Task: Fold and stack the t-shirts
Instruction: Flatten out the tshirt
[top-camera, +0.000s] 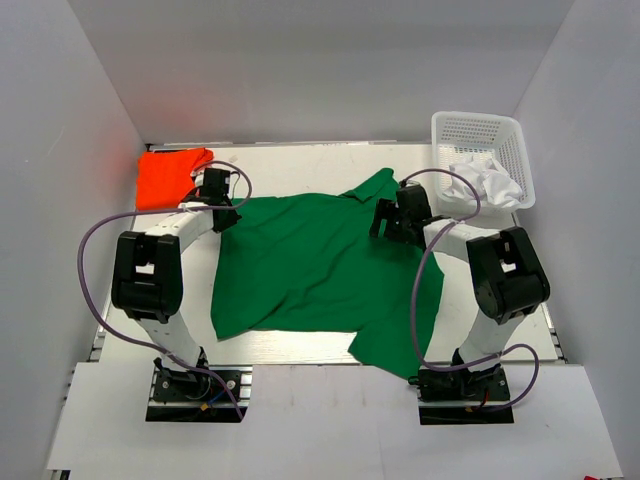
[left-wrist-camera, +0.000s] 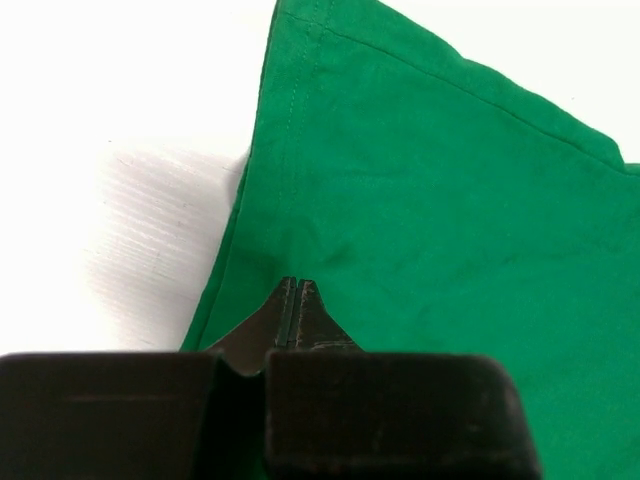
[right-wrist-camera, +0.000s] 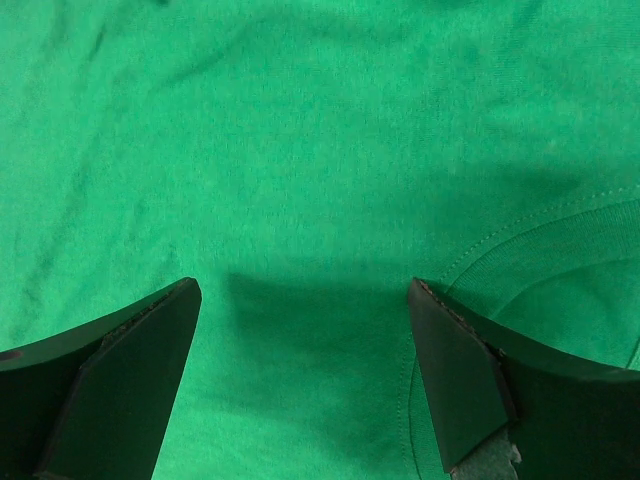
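1. Two arms, two grippers, and one purple cable (top-camera: 100, 235) looping off each arm, so two cables in total.
2. The left gripper (left-wrist-camera: 297, 290) has its fingers clamped together, with only a thin line between the tips. They're pinched right on the green t-shirt (top-camera: 300, 270), just inside its edge. A stitched hem runs up and away from the tips on their left side, and bare white table (left-wrist-camera: 120, 130) is left of that.
3. The right gripper (right-wrist-camera: 303, 290) is spread wide with nothing between its fingers. It's low over the same green shirt, so there's green cloth under both fingers and across the gap. A curved seam sweeps off past the right finger.
4. I count two t-shirts. The green one has short sleeves and a small collar. It's spread mostly flat across the middle of the table between the two grippers, with the collar at the right side, by the right gripper's fingers. Its near right corner hangs toward the table's near edge.
5. The orange-red t-shirt (top-camera: 165, 178) is bunched at the far left corner, just beyond and left of the left gripper's fingers. It's apart from the green one.
6. There's one white mesh basket (top-camera: 475, 120), beyond and to the right of the right gripper's fingers. It has some crumpled white cloth (top-camera: 490, 185) in it.
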